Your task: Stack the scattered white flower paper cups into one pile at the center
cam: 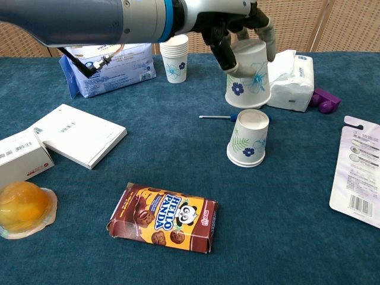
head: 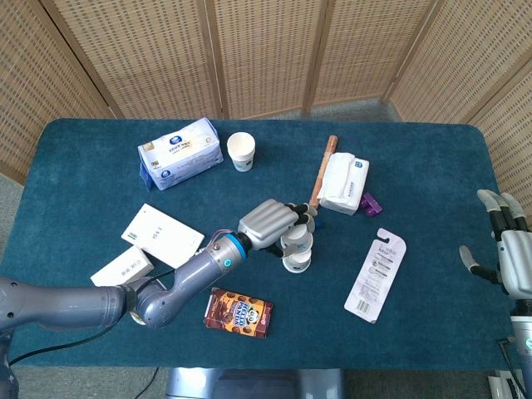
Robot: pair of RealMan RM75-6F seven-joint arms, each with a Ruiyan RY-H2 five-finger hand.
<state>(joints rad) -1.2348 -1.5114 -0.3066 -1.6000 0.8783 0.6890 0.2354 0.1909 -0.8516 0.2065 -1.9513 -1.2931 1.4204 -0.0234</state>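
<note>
My left hand (cam: 233, 28) grips a white flower paper cup (cam: 248, 75) upside down, mouth downward. The cup hangs just above a second upside-down flower cup (cam: 248, 140) standing mid-table, with a small gap between them. From the head view, the left hand (head: 269, 223) and its held cup (head: 298, 242) sit right over that standing cup (head: 297, 262). A short stack of upright flower cups (head: 241, 151) stands at the back, also in the chest view (cam: 175, 56). My right hand (head: 507, 258) hovers off the table's right edge, fingers apart and empty.
A blue screwdriver (cam: 222, 117) lies just behind the standing cup. Beyond it sit a white tissue pack (head: 343, 183), a wooden stick (head: 325, 162) and a purple piece (cam: 323, 101). A Hello Panda box (cam: 163, 217), white boxes (cam: 74, 135), an orange jelly cup (cam: 24, 208), a blue tissue pack (head: 179, 154) and a blister pack (head: 376, 274) lie around.
</note>
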